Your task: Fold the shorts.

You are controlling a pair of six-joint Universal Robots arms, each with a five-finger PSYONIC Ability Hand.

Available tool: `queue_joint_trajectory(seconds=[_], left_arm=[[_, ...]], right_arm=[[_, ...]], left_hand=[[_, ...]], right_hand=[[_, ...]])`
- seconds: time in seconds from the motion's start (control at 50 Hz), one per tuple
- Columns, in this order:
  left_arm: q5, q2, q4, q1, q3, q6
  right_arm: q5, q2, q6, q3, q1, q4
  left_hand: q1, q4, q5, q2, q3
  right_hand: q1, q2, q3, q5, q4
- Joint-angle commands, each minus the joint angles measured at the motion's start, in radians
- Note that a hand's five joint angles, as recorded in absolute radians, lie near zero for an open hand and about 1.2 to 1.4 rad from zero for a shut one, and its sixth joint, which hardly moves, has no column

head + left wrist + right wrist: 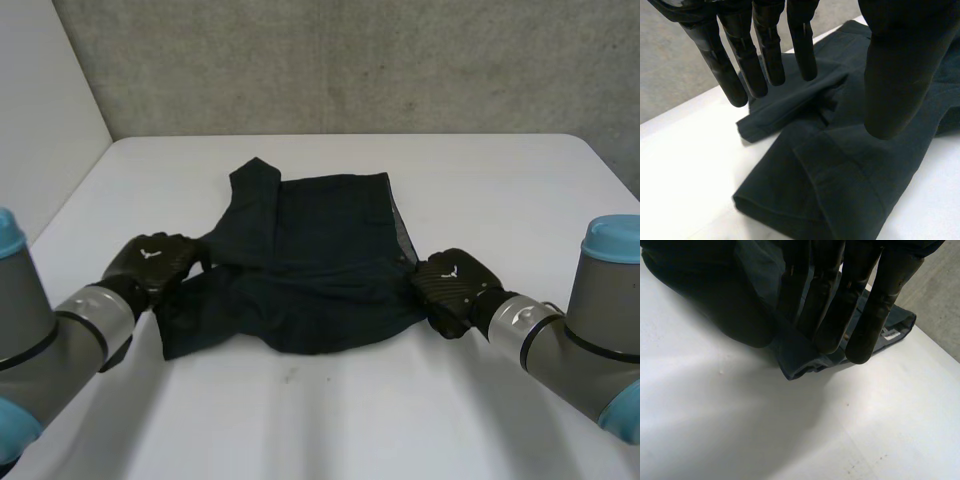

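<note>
**Left hand open, right hand nearly closed at the sides of the half-folded shorts**

Nearest the camera in the head view, the left arm [60,330] and the right arm [580,320] come in from the lower corners, both cut off by the frame. Bare white table [330,420] lies between them.

The left hand [155,260] is at the left side of the shorts [320,250], by the near left corner. In its own wrist view the left hand [765,50] has straight fingers, slightly spread, with the thumb [900,75] well apart from them. They hang above the shorts [840,180] and grip nothing. A doubled hem lies under the palm.

The right hand [452,285] is at the right edge of the cloth. In its wrist view the right hand [840,305] has straight fingers held close side by side. The thumb is closed in toward them, and the fingertips reach over a corner of the shorts [800,362]. Whether the fingertips touch the cloth is hard to make out. A small pale label [891,334] shows just beyond them.

The shorts lie in the middle of the table, with one flap turned over along the left. The cloth is so dark that its layers are hard to tell apart. Beyond the table's far edge rises a grey wall [350,60].
</note>
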Motion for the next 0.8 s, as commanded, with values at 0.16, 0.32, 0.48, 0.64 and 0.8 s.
queue_joint_trajectory(seconds=[0.16, 0.32, 0.48, 0.64, 0.8], left_arm=[[-0.013, -0.185, -0.022, -0.052, 0.122, 0.059], [-0.014, -0.225, -0.037, -0.055, 0.125, 0.128], [-0.016, -0.218, -0.049, -0.053, 0.129, 0.128], [-0.045, -0.158, -0.113, -0.058, 0.153, 0.13], [-0.077, 0.147, -0.3, -0.081, 0.3, 0.128]], right_arm=[[0.002, -0.008, -0.007, 0.017, 0.002, 0.001], [0.003, -0.008, -0.004, 0.016, -0.002, 0.001], [0.005, -0.01, -0.004, 0.005, -0.001, 0.002], [0.026, -0.048, -0.009, -0.047, -0.001, 0.086], [0.093, -0.241, -0.006, -0.251, -0.01, 0.303]], left_hand=[[0.098, 0.099, 0.102, 0.097, 0.095], [0.122, 0.122, 0.125, 0.12, 0.118], [0.849, 0.85, 0.853, 0.848, 0.846], [0.85, 0.85, 0.853, 0.848, 0.846], [0.85, 0.85, 0.853, 0.848, 0.846]], right_hand=[[0.507, 0.229, 0.212, 0.244, 0.207], [0.507, 0.229, 0.212, 0.244, 0.207], [0.507, 0.229, 0.212, 0.244, 0.207], [0.507, 0.229, 0.212, 0.244, 0.207], [0.507, 0.229, 0.212, 0.244, 0.207]])
